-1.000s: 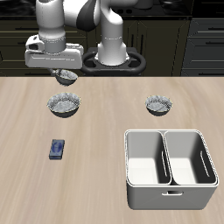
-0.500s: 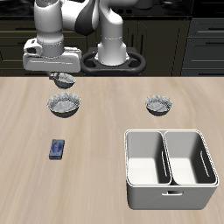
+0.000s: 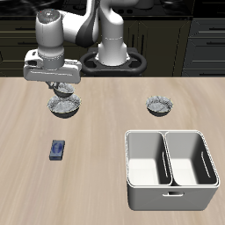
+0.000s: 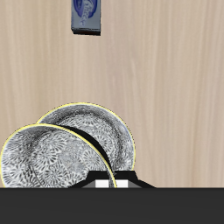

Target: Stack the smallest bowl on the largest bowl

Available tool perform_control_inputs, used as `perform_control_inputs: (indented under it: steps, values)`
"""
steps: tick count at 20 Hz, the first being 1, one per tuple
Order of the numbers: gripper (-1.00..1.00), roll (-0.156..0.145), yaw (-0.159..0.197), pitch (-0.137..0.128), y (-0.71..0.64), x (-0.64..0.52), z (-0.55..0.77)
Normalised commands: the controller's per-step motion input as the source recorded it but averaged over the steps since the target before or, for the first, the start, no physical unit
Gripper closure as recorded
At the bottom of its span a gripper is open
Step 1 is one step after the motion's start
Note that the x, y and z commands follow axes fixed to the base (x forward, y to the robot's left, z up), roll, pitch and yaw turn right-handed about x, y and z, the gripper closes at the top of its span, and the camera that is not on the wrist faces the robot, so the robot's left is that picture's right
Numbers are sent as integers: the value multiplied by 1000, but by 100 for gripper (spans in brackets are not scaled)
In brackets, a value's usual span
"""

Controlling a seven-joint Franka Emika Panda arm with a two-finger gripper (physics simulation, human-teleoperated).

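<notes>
My gripper [image 3: 61,84] is shut on the rim of the smallest bowl [image 3: 63,89], a grey-white bowl with a thin, smooth yellow rim. It holds the bowl just above the largest bowl [image 3: 64,107], which stands on the table below. In the wrist view the smallest bowl [image 4: 48,162] hangs close to the camera and overlaps the largest bowl [image 4: 109,131] beneath it. My gripper [image 4: 105,180] shows there as a dark band along the bottom, with its fingertips at the held bowl's rim.
The mid-sized similar bowl [image 3: 160,106] stands apart on the table. A white two-compartment caddy [image 3: 171,167] sits near the front edge. A small blue object [image 3: 58,149] lies in front of the largest bowl, and also shows in the wrist view [image 4: 85,13].
My gripper has come down and forward with the smallest bowl, from behind the largest bowl to just above it. Nothing else has moved.
</notes>
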Motion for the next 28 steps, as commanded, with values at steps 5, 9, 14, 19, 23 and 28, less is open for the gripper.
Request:
perform_control_inputs:
  steps: [5, 9, 14, 19, 23, 28]
  values:
    - [100, -28, 16, 35, -45, 32, -264]
    - [100, -24, 27, 47, -37, 44, -231]
    - [100, -32, 43, 52, 24, 33, -245]
    - [-100, -14, 60, -12, 72, -32, -86]
    - [-100, 2, -10, -5, 64, -38, 27]
    - [-100, 1, 6, 3, 73, -14, 24]
